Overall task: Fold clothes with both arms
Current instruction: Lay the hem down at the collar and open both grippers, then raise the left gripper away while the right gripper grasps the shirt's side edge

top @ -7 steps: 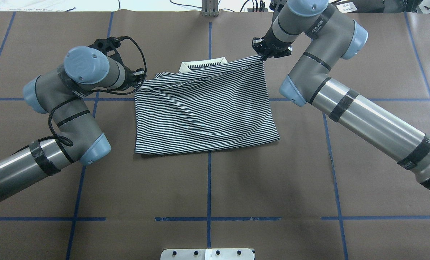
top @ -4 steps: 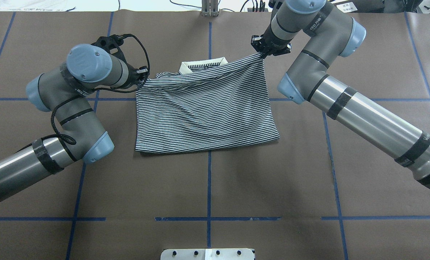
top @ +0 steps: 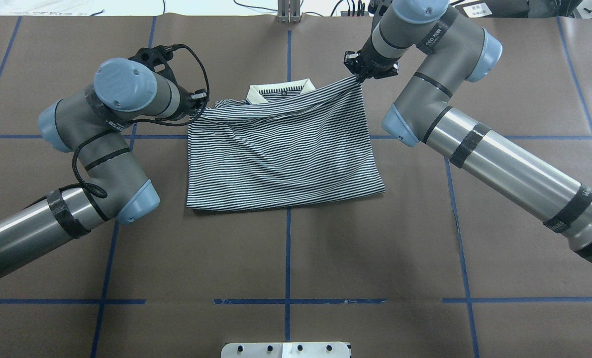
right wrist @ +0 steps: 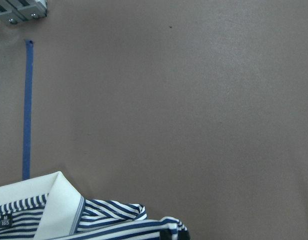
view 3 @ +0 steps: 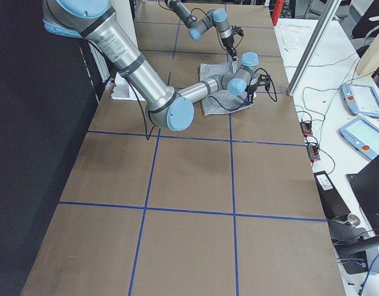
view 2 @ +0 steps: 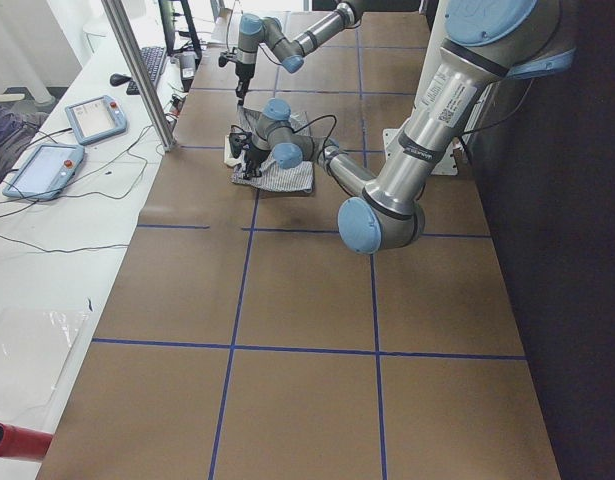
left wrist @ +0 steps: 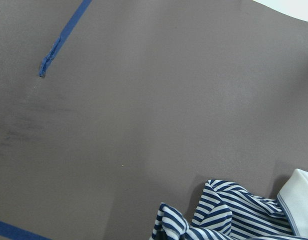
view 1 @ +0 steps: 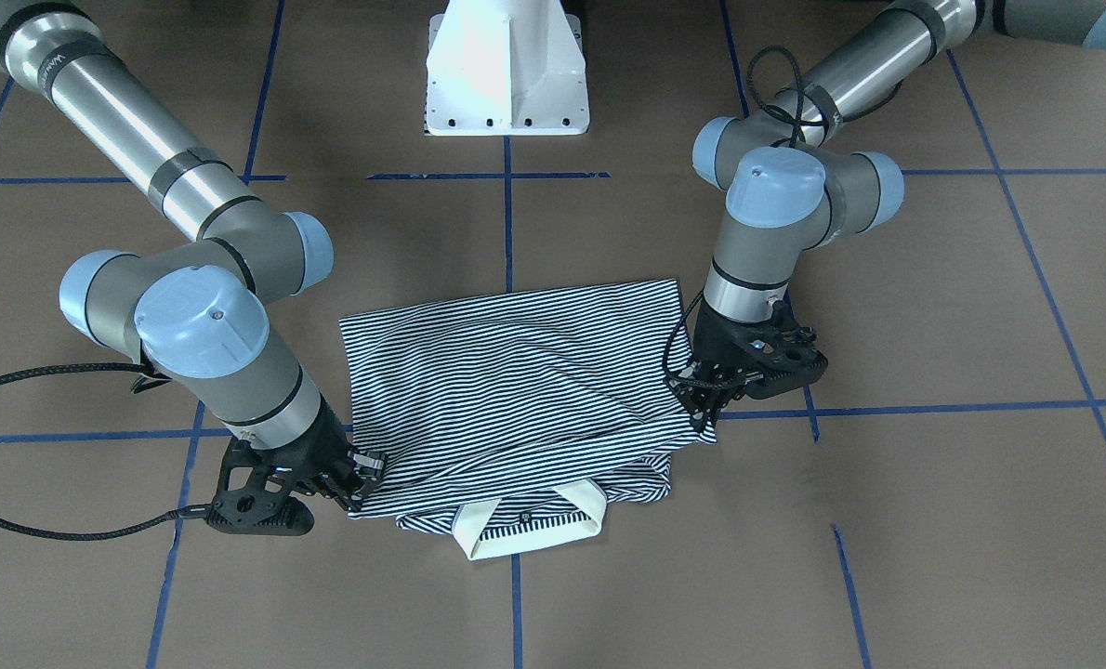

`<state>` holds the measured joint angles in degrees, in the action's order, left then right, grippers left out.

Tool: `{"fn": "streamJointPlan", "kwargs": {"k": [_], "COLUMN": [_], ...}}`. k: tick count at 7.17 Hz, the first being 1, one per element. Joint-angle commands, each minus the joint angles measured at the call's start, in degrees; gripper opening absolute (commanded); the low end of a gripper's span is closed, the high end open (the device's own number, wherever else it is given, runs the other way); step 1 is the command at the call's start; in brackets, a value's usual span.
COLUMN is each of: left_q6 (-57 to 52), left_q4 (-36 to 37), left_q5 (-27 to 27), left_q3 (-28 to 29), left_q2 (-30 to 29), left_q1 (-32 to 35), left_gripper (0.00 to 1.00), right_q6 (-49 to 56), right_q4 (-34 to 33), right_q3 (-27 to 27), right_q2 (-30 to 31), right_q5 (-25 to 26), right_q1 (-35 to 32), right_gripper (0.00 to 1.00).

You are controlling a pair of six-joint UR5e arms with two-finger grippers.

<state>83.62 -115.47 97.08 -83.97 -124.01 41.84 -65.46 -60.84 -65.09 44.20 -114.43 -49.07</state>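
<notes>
Striped polo shirt (top: 281, 159) lying folded mid table (top: 375, 248), cream collar (top: 280, 91) poking out at far edge. L gripper (top: 202, 103) pinching far-left corner, R gripper (top: 358, 76) pinching far-right corner, top layer stretched btw them.

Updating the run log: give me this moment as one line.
phase: mid-fold | left pincer: shut on polo shirt corner | right pincer: shut on other corner | collar: uncovered
</notes>
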Motion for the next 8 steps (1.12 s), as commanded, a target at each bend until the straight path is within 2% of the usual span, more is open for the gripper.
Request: {"fn": "streamJointPlan", "kwargs": {"k": [1, 2, 3, 4, 6, 8], "left_q6": [-0.30, -1.95, -3.19, -3.20, -3.03, -2.68], "left_q4": [0.07, 0.76, 0.94, 1.03, 1.74, 2.43], "left_q5": [0.48, 0.74, 4.14, 5.30, 5.31, 5.31], "left_q3": [0.04, -0.22, -0.84, -2.76, -4.44, -6.28], "left_q2": [-0.09, -0.09, -0.01, 0.17, 0.61, 0.87], "left_q1": [1.56, 2.53, 2.98, 3.07, 3.16, 3.16], "left_gripper": [1.00, 1.00, 1.00, 1.00, 1.00, 1.00], "right_q6": [0.95, 0.86, -0.01, -0.80, -3.27, -3.27], "right_q4": [1.59, 1.60, 0.73, 0.37, 0.02, -1.73], "right_q3": [-0.82, -6.05, -13.24, -19.40, -30.57, -30.72], "right_q2": [1.06, 5.15, 10.07, 14.90, 25.53, 26.56], "right_q5": [-0.36, -1.32, -3.33, -3.26, 0.68, 4.89], "right_q1": [0.12, 0.12, 0.20, 1.77, 8.43, 14.59], "right_gripper": [1.00, 1.00, 1.00, 1.00, 1.00, 1.00]}}
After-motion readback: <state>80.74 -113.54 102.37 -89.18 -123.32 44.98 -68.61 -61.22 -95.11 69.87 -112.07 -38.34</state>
